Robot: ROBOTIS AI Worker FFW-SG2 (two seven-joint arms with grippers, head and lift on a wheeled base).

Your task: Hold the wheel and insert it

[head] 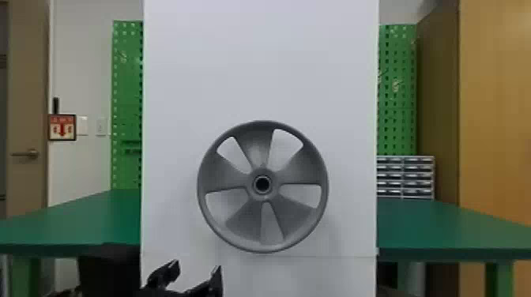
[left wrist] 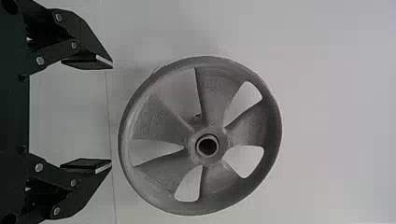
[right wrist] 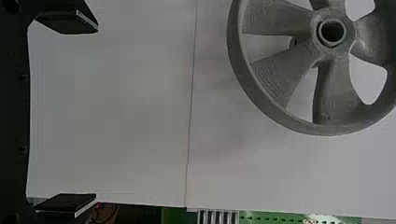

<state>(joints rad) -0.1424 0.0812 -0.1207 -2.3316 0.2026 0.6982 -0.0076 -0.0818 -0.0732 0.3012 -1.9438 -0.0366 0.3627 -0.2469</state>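
Head view: a gray wheel (head: 233, 179) stands upright before a white panel (head: 260, 67); the left gripper (head: 196, 265), low and left of it, is spread wide.

Left wrist view: its fingers (left wrist: 88, 165) gape, near the wheel.

Right wrist view: the right gripper (right wrist: 97, 113) is wide open, apart from the wheel.

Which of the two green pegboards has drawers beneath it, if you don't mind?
The right pegboard; small drawers show directly below it, unlike the left pegboard.

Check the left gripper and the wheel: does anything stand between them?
Nothing visible does. The left gripper is open, below and left of the wheel in the head view; the white panel lies behind both.
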